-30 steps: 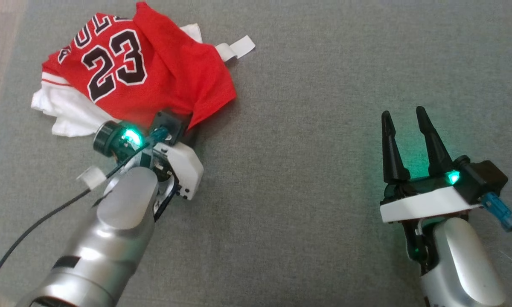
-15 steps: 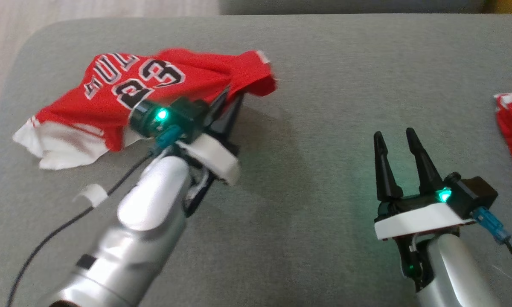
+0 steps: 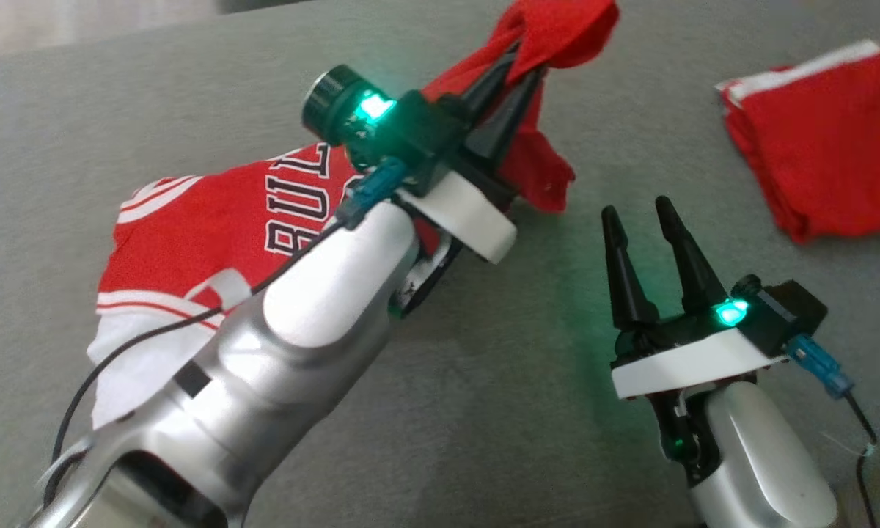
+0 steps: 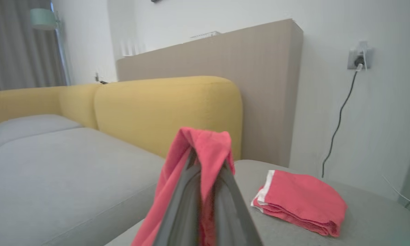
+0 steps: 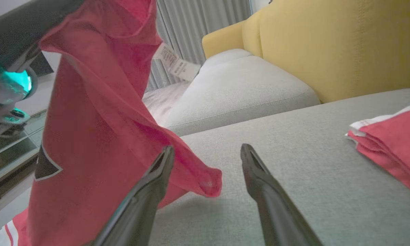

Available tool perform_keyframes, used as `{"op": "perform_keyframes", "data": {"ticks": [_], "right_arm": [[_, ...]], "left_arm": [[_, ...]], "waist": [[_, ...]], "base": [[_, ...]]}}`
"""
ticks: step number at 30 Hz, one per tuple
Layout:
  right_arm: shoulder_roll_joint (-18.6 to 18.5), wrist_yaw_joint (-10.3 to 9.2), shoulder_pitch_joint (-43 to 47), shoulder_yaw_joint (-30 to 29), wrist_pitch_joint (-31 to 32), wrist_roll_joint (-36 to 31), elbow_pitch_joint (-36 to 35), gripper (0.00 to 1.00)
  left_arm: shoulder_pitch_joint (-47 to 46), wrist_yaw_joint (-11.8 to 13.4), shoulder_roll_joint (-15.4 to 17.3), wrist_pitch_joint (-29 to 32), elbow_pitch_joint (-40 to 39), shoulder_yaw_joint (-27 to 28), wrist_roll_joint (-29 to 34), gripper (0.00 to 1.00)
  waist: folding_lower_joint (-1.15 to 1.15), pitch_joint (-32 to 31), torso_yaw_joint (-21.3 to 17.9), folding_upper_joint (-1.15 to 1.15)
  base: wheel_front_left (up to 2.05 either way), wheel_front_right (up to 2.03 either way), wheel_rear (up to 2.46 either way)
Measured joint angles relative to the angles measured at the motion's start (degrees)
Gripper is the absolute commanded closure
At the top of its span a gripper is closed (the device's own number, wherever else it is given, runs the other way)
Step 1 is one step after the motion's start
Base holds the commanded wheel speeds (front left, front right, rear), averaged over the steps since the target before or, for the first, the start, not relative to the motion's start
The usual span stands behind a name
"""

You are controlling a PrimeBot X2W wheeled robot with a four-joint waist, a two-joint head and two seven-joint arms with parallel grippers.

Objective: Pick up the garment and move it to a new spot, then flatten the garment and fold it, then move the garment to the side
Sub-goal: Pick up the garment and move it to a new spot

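Red jersey (image 3: pixel 213 227) hangs from the left tool (image 3: pixel 526 62), clamped on its fabric, while the right tool (image 3: pixel 635 207) stands with fingers apart nearby.

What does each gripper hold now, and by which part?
The left gripper is shut on the red jersey, on a bunched fold of its cloth. The right gripper is open and holds nothing.

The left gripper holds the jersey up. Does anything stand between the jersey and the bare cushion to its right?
Nothing visible lies there. The left gripper is shut on the jersey; the cushion is bare up to the folded red cloth. The open right gripper stands near the hanging hem.
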Motion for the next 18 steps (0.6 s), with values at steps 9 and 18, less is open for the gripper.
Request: {"op": "perform_keyframes", "data": {"ticks": [9, 18], "right_arm": [[0.0, 0.0, -0.19, 0.33, 0.0, 0.99, -0.32, 0.0], [0.01, 0.0, -0.06, -1.22, 0.0, -0.6, 0.07, 0.0]], "left_arm": [[-3.48, 2.43, -0.07, -2.07, 10.35, -10.06, -3.43, 0.0], [-4.07, 2.58, -0.13, -3.72, 12.51, -10.89, -6.02, 0.0]], "waist": [[0.01, 2.84, -5.2, 0.0], [0.0, 1.18, 0.52, 0.0]], "base": [[0.0, 0.0, 0.0], [0.0, 0.0, 0.0]]}}
